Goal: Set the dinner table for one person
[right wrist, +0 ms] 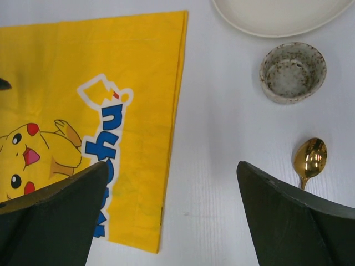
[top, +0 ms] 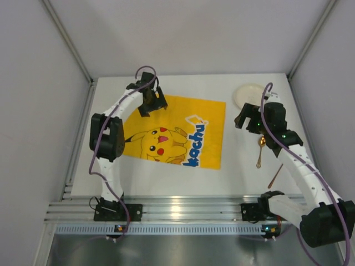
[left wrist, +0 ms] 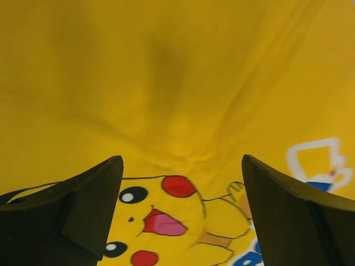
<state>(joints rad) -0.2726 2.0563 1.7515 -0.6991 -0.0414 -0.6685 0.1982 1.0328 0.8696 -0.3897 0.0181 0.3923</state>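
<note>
- Dinner table (top: 166, 183): white top under both arms, with a yellow mat (top: 205, 119) lying on it.
- Left gripper (left wrist: 183, 160): jaws spread, over the mat.
- Right gripper (right wrist: 172, 166): jaws spread, over bare table between the mat edge and a gold spoon (right wrist: 309, 158).

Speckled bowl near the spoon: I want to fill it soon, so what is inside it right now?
The right wrist view looks down into the speckled bowl: only its brown-flecked glazed bottom shows, no food or utensil. Whatever is beneath it is hidden.
</note>
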